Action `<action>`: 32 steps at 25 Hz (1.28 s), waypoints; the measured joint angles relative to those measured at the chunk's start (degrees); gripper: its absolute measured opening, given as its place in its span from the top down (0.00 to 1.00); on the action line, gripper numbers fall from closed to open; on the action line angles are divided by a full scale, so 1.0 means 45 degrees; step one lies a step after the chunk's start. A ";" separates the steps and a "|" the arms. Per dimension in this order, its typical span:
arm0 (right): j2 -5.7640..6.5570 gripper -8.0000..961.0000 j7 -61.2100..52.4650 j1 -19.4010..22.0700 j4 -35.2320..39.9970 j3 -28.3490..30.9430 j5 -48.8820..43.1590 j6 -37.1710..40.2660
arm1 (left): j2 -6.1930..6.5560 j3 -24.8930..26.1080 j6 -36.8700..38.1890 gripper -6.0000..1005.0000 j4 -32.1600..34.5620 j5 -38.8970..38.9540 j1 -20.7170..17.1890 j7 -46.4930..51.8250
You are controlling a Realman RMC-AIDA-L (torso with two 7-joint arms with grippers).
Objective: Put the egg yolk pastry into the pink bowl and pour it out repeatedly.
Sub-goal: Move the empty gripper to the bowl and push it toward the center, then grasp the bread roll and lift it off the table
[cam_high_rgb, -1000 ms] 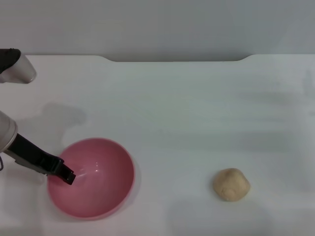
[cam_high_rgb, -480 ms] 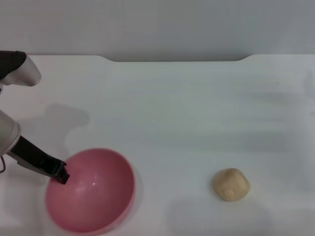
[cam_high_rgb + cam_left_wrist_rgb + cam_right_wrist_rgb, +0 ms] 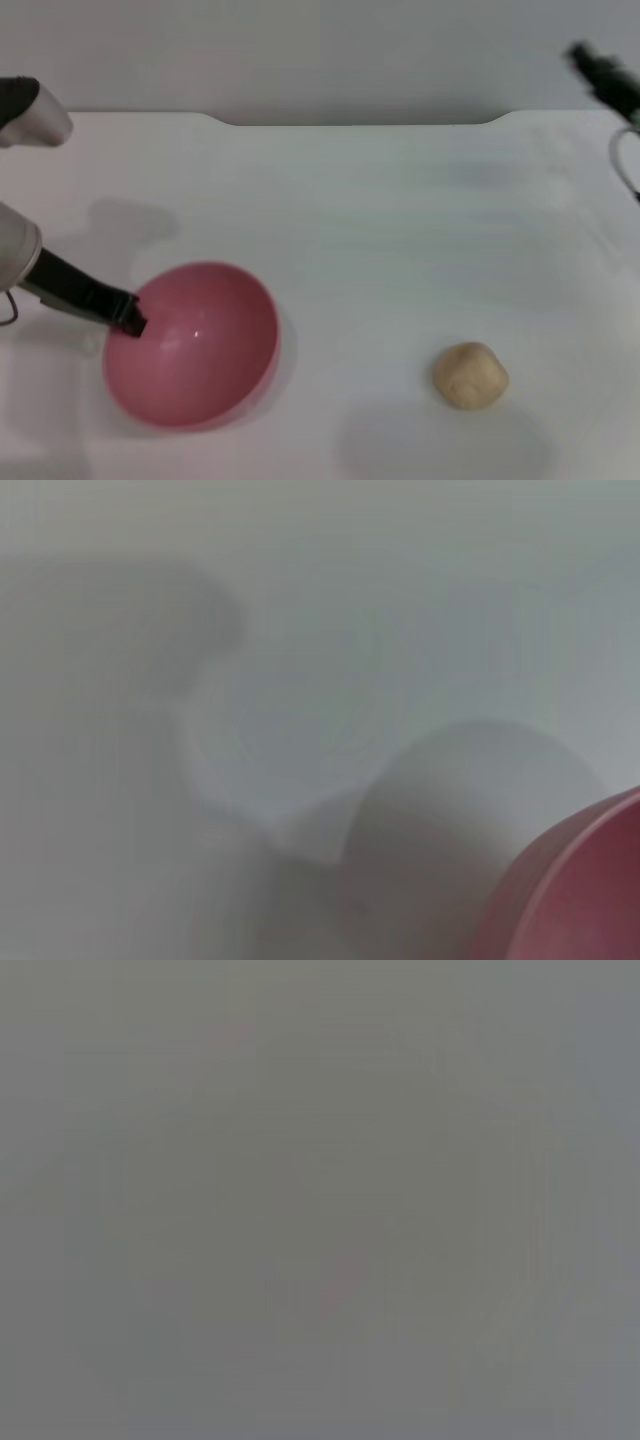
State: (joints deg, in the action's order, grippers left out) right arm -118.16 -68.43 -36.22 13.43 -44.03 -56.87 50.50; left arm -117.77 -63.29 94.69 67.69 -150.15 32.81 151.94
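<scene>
Near the table's (image 3: 400,200) left edge, left gripper (image 3: 128,318) on tilted pink bowl (image 3: 195,350).

left gripper (image 3: 128,318) gripping low at near left, right gripper (image 3: 600,70) blurring at far right edge, fingers unclear

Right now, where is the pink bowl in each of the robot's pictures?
Head view: the pink bowl sits low on the left of the white table, with the left gripper at its rim.
Left wrist view: only a curved pink piece of it shows in one corner.
Right wrist view: not in it.
Shared landmark: the white table.
</scene>
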 joint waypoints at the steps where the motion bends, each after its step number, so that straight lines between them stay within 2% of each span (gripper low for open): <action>1: 0.0047 0.44 -0.1626 -0.0077 0.0581 -0.0357 -0.1258 -0.0377 | 0.0000 0.0067 -0.0129 1.00 -0.0009 0.0029 0.0018 0.0001; 4: 0.0466 0.44 -0.6994 -0.0476 0.2290 -0.1363 -0.5993 -0.0320 | 0.0003 0.0143 -0.0775 1.00 -0.0041 0.0030 -0.0004 0.0179; 6: 0.0806 0.44 -1.0227 -0.0897 0.3344 -0.1522 -0.9411 0.0834 | 0.0018 0.0226 -0.1294 1.00 -0.0060 -0.0001 -0.0055 0.0417; 8: 0.1036 0.45 -1.2633 -0.1362 0.4353 -0.1311 -1.2347 0.2555 | 0.0028 0.0357 -0.1533 1.00 -0.0078 -0.0014 -0.0078 0.0554; 10: 0.1225 0.45 -1.4664 -0.2172 0.5431 -0.0877 -1.5822 0.5431 | 0.0027 0.0444 -0.1578 1.00 -0.0081 -0.0014 -0.0081 0.0586; 11: 0.1225 0.45 -1.4664 -0.2172 0.5431 -0.0877 -1.5822 0.5431 | 0.0020 0.0445 -0.1589 1.00 -0.0081 -0.0010 -0.0077 0.0592; 14: 0.1337 0.46 -1.5456 -0.2911 0.5857 -0.0600 -1.8206 0.7968 | 0.0013 0.0448 -0.1746 1.00 -0.0077 0.0008 -0.0076 0.0683; 17: 0.1226 0.46 -1.5848 -0.3272 0.6223 -0.0733 -1.9457 0.9429 | 0.0010 0.0452 -0.1946 1.00 -0.0078 -0.0001 -0.0090 0.0761; 20: 0.0966 0.47 -1.6331 -0.3259 0.6596 -0.1270 -1.9948 0.9920 | 0.0005 0.0425 -0.2022 1.00 -0.0080 0.0010 -0.0104 0.0768; 25: 0.0608 0.47 -1.6979 -0.3125 0.6726 -0.2531 -2.0298 1.0032 | -0.0033 0.0332 -0.2093 1.00 -0.0099 0.0111 -0.0126 0.0773; 28: 0.0268 0.48 -1.7284 -0.3121 0.6820 -0.3191 -2.0905 1.0046 | -0.0067 0.0035 -0.2027 1.00 -0.0084 0.0293 -0.0102 0.0777; 32: -0.0001 0.48 -1.7371 -0.3232 0.6799 -0.3611 -2.1373 0.9947 | -0.0080 -0.0440 -0.2070 1.00 -0.0094 0.0411 -0.0035 0.0796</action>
State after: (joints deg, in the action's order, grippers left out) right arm -118.16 -146.60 -50.76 44.03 -60.27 -153.05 95.26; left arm -118.13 -65.27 85.38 67.27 -148.30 32.65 155.53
